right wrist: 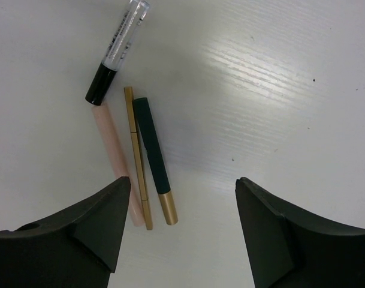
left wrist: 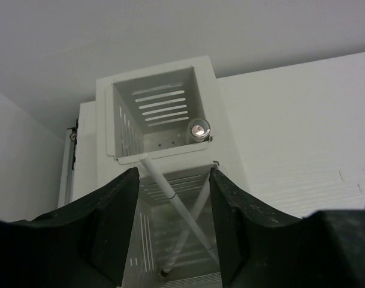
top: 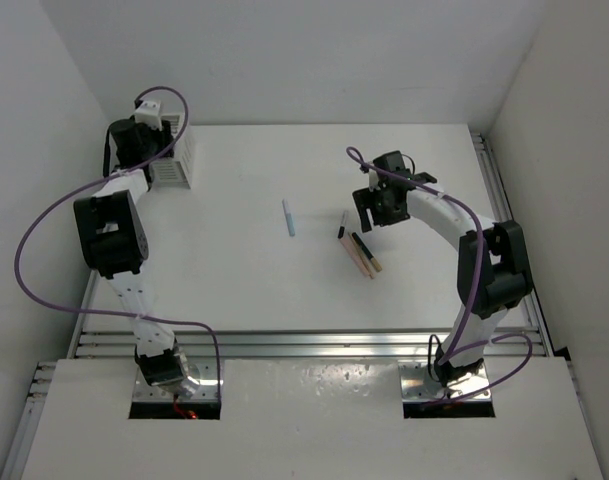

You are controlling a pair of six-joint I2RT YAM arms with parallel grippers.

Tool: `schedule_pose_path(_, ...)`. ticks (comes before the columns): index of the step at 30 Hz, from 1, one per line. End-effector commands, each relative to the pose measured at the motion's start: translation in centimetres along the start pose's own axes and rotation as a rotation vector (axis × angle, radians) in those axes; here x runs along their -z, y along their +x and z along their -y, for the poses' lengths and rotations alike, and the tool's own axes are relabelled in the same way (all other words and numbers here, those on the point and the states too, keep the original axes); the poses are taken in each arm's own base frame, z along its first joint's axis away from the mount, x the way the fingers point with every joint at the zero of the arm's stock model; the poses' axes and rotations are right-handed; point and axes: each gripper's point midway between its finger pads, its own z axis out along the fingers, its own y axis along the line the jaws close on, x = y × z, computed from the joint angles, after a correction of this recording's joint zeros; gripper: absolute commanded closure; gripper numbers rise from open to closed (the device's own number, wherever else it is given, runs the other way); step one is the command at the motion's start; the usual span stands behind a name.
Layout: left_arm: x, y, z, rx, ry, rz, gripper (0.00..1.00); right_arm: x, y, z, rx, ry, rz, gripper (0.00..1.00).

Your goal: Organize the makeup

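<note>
Left tool (left wrist: 173, 180): jaws apart, holding nothing, above white slatted box (left wrist: 153, 71) at far left of surface (top: 234, 285). Reads as the drop-off step. Near compartment holds thin pale stick (left wrist: 161, 180) leaning on the divider; far compartment holds silver-ended tube (left wrist: 199, 128). Light blue stick (top: 288, 217) lies alone mid-surface. Right tool (right wrist: 182, 183) is wide and empty over peach-pink stick (right wrist: 113, 150), gold pencil (right wrist: 136, 150), black stick (right wrist: 152, 156), clear tube (right wrist: 117, 51). Next: descend, pinch one.

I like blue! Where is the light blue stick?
In the top view the light blue stick lies alone in the middle, left of the other sticks near the right gripper.
</note>
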Motion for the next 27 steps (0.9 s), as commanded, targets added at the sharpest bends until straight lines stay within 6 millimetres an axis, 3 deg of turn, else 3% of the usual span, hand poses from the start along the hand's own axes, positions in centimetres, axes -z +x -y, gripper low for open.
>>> schedule_pose_path(1,0.6,-5.4,-1.6,-0.04,-0.024,0.081,0.44,1.1,-0.6,0.2,-0.006,0.022,0.006,0.29)
schedule_pose_path(4,1.3,-7.4,-2.3,-0.042,-0.055,0.084,0.44,0.8,0.7,-0.5,-0.004,-0.021,-0.048,0.39)
schedule_pose_path(5,1.8,-9.0,-2.3,-0.048,-0.069,0.102,0.44,0.9,1.1,-0.7,0.0,-0.025,-0.061,0.41)
schedule_pose_path(8,2.8,-10.1,-1.4,-0.066,-0.077,0.075,0.44,0.7,3.1,-2.0,0.009,-0.074,-0.108,0.46)
schedule_pose_path(9,3.7,-11.3,-1.4,-0.068,-0.079,0.082,0.44,0.4,4.7,-2.2,0.017,-0.085,-0.144,0.48)
schedule_pose_path(14,5.6,-10.8,1.7,-0.06,-0.02,0.0,0.44,-0.5,6.5,-3.7,0.033,-0.117,-0.157,0.51)
schedule_pose_path(21,7.2,-10.5,3.3,-0.036,0.013,-0.061,0.44,-2.3,8.6,-2.2,0.018,-0.041,-0.238,0.59)
schedule_pose_path(27,8.4,-11.1,4.3,-0.053,0.043,-0.067,0.44,-2.7,8.3,-1.5,0.024,-0.006,-0.22,0.64)
